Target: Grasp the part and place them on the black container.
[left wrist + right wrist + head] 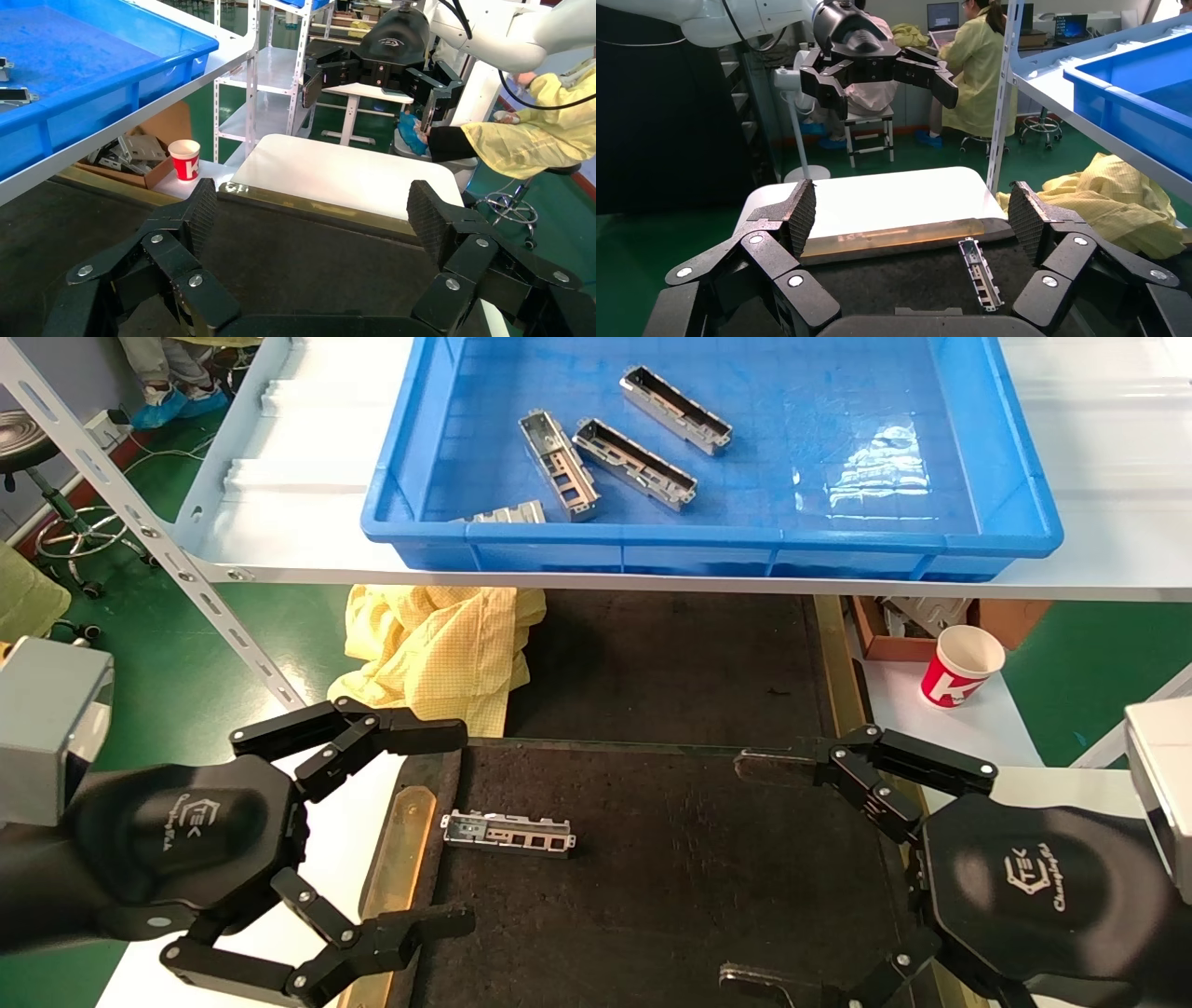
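One silvery part lies flat on the black container, near its left brass strip; it also shows in the right wrist view. Several more parts lie in the blue bin on the shelf. My left gripper is open and empty, hovering at the container's left edge, just left of the lying part. My right gripper is open and empty over the container's right side. In the left wrist view my left gripper frames bare black surface.
The blue bin stands on a white shelf above and behind the container. A yellow cloth lies at the back left. A red-and-white paper cup and a cardboard box stand at the right.
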{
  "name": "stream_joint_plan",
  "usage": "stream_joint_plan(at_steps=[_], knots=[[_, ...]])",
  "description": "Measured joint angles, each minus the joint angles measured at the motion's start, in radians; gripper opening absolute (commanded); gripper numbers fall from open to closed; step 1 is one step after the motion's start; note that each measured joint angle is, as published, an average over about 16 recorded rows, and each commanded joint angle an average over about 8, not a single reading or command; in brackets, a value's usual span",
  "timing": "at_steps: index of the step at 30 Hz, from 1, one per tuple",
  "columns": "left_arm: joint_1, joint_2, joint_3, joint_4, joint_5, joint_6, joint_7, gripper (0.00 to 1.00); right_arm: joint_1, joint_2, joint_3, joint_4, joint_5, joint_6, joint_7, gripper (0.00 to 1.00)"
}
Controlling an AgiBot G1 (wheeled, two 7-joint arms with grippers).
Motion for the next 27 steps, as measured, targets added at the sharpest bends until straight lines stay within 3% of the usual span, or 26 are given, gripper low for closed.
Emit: stream_joint_plan(at_steps=[27], knots=[[0.000,0.000,0.000,0.000,0.000,0.000,0.000,1.00,0.003,-0.005,-0.006,-0.009,0.001,0.002,-0.003,1.00]])
